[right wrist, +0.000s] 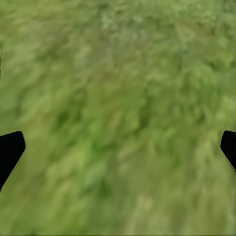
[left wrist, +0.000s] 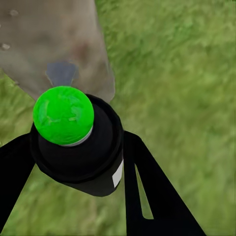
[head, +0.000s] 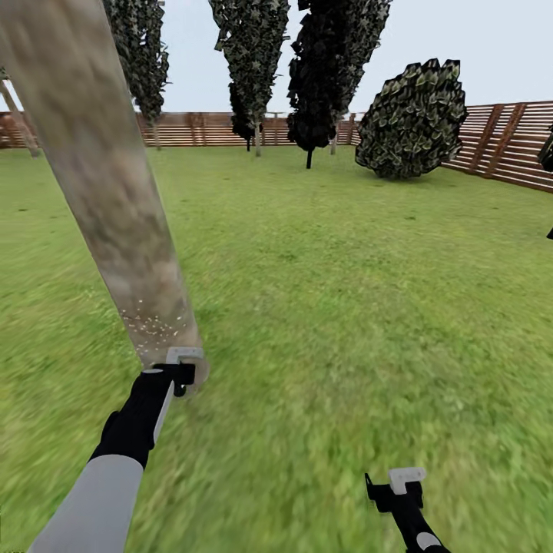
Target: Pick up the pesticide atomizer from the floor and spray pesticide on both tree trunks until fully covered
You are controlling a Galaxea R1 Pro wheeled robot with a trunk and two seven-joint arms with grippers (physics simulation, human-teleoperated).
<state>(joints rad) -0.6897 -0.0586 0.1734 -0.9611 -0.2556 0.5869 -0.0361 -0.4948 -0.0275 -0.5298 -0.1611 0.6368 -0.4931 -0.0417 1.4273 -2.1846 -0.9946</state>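
A mottled beige-grey tree trunk leans up across the left of the head view, with white specks scattered low on it. My left gripper is at the trunk's foot, shut on the pesticide atomizer, a small black bottle whose round top shows bright green. In the left wrist view the bottle points at the trunk, very close. A second slim trunk stands far off at the left by the fence. My right gripper hangs open low over the grass, its fingertips wide apart.
Green lawn stretches ahead to a brown slat fence. Dark narrow conifers and a round leafy bush stand near the back. Open grass lies to the right of the trunk.
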